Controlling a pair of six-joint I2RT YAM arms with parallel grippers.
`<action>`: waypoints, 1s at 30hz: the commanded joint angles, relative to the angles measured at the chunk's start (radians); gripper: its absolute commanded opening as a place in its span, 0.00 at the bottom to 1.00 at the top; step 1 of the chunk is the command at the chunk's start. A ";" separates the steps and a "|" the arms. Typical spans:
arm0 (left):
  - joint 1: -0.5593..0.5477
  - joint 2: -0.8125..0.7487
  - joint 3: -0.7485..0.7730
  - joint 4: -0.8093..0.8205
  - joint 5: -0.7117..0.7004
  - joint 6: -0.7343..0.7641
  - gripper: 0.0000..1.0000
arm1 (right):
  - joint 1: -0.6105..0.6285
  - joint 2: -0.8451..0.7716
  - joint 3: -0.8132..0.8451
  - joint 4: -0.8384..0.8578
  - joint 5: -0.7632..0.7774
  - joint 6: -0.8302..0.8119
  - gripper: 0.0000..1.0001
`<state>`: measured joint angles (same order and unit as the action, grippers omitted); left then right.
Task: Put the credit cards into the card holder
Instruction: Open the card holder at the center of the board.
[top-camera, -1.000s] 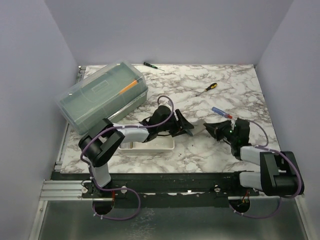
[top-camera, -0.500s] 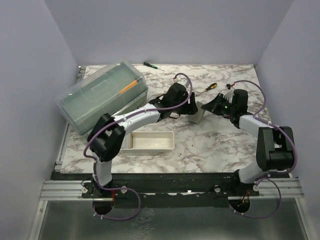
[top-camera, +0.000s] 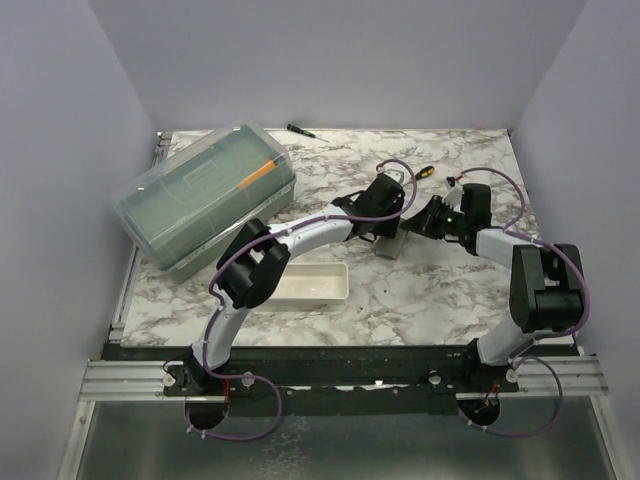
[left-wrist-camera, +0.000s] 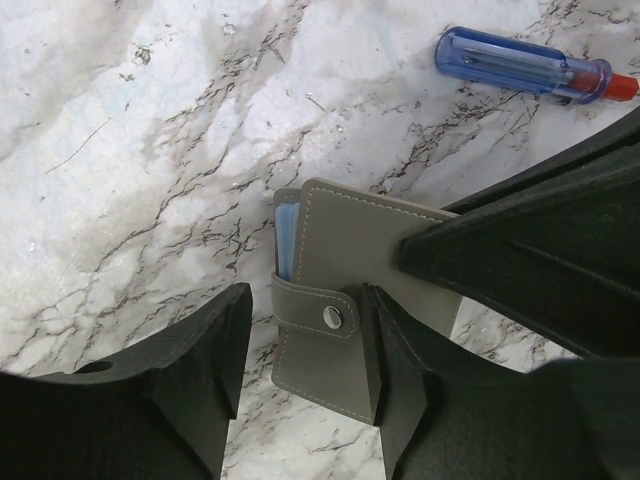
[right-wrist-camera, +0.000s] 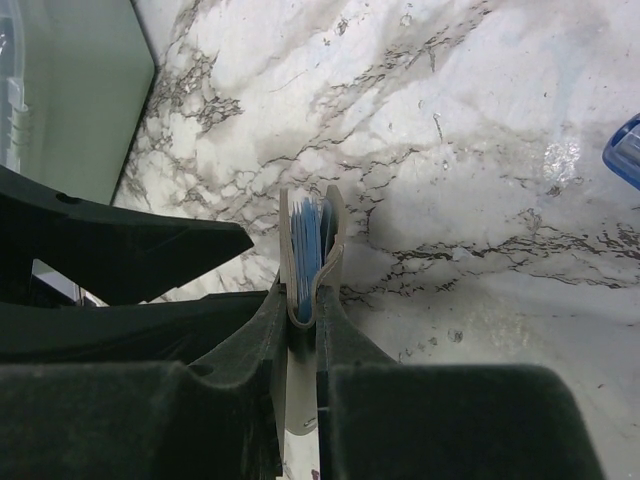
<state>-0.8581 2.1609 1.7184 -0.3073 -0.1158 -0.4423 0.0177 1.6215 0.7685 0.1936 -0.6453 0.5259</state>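
Table (top-camera: 450, 290): white marble with grey veins; pale lilac walls (top-camera: 330, 60) on three sides.
Wallet (left-wrist-camera: 350, 260): grey, mid-table, blue cards (right-wrist-camera: 305, 245) inside.
Right claw (right-wrist-camera: 300, 305): clamped on the wallet.
Left claw (left-wrist-camera: 305, 325): apart, straddling its snap strap.

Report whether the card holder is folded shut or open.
Folded shut: card holder, its snap tab fastened; right gripper pinches it.

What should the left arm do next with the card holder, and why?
Probably back the left gripper off the card holder: the cards sit inside it, blue edges showing, the snap strap lies across its cover, and the right gripper clamps it.
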 joint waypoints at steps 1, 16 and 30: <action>-0.005 0.028 0.020 -0.062 -0.028 0.025 0.52 | 0.001 0.000 0.029 0.018 -0.048 0.011 0.00; -0.009 0.001 -0.077 -0.067 -0.025 0.034 0.33 | 0.001 0.001 0.025 0.013 -0.031 0.011 0.00; -0.003 -0.037 -0.153 -0.069 -0.029 0.048 0.26 | 0.001 0.007 0.019 0.015 -0.013 0.018 0.00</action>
<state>-0.8726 2.1204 1.6188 -0.2424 -0.1139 -0.4358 0.0261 1.6253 0.7685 0.1699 -0.6449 0.5316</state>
